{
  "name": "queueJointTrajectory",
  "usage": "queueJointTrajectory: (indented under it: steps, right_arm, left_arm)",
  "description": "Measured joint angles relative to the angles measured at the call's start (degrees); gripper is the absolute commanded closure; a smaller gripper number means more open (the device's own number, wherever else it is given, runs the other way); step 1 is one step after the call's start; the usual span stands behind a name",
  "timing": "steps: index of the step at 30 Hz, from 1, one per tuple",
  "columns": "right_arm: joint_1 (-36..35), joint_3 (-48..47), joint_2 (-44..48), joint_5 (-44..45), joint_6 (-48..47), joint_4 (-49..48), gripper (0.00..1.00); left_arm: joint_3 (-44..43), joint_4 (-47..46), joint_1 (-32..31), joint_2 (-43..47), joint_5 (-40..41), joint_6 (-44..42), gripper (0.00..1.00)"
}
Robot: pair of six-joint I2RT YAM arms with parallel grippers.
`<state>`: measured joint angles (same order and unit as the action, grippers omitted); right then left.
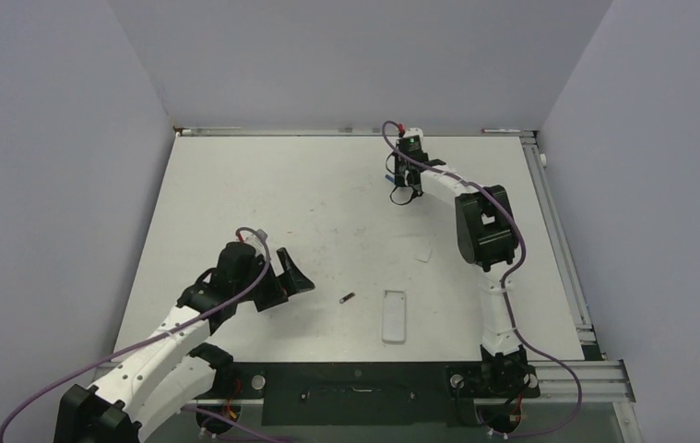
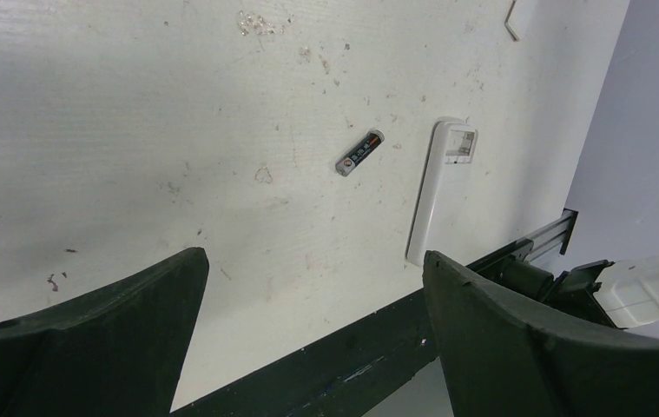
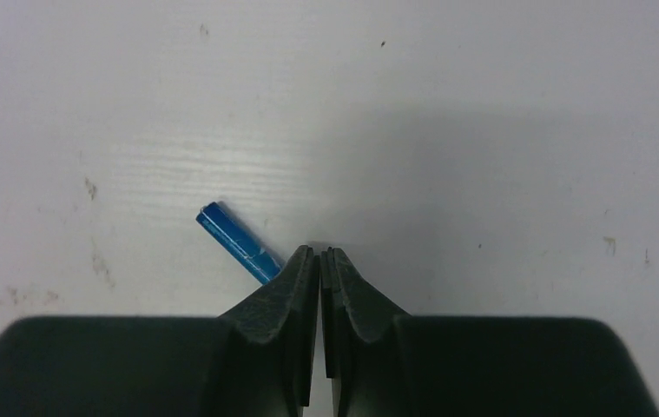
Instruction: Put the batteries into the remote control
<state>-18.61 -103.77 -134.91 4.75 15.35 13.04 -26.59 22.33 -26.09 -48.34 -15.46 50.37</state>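
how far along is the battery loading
Done: the remote control lies back up, its battery compartment looking open. In hand: nothing; the right end effector is shut beside the blue battery, which lies on the table, and the left end effector hangs open, empty. Left: both the blue one and the dark battery need loading.
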Motion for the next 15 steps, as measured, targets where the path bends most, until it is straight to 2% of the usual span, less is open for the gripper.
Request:
queueJointTrajectory:
  steps: [6, 10, 15]
  right_arm:
    - [-3.17, 12.70, 7.93, 0.39, -0.85, -2.64, 0.90]
    - [-5.11, 19.50, 12.83, 0.37, -0.76, -2.49, 0.77]
    - [-6.86, 20.48, 15.61, 0.28, -0.85, -1.20, 0.58]
  left_arm:
    - [1.01, 2.67, 0.00, 4.24, 0.22, 0.24, 0.08]
    - [1.11, 4.57, 0.04, 7.13, 0.50, 0.28, 0.08]
    - [1.46, 6.16, 0.04, 9.73, 0.44, 1.07, 0.08]
